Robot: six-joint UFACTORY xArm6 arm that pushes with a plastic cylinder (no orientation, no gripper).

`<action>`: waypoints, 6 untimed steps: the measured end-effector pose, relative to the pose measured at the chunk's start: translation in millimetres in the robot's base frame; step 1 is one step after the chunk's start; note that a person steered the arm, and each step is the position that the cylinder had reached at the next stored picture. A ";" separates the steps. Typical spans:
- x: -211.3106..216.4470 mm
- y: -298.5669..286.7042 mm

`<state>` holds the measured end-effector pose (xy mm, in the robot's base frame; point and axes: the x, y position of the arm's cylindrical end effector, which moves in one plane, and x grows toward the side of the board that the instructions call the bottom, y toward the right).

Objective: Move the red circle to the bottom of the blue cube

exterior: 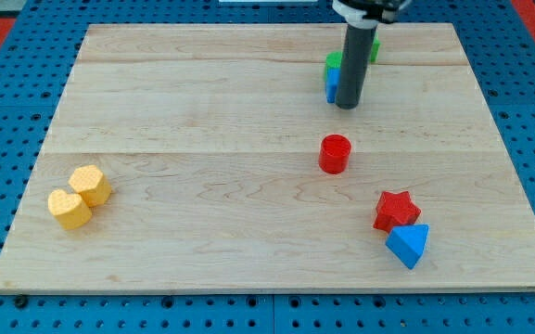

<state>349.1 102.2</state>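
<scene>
The red circle (335,153) is a short red cylinder standing a little right of the board's middle. The blue cube (331,83) sits near the view's top, mostly hidden behind my rod, with a green block (334,62) touching it on its upper side. My tip (347,104) rests on the board just right of and below the blue cube, roughly one block's length above the red circle and apart from it.
A red star (396,210) and a blue triangular block (408,245) touch at the lower right. Two yellow blocks, a hexagon (91,184) and a heart (69,209), touch at the lower left. The wooden board (202,121) lies on a blue pegboard.
</scene>
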 end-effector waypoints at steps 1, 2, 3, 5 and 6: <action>35.2 -32.7; 78.9 -95.2; 104.4 -105.0; 107.6 -15.6; 105.5 -22.4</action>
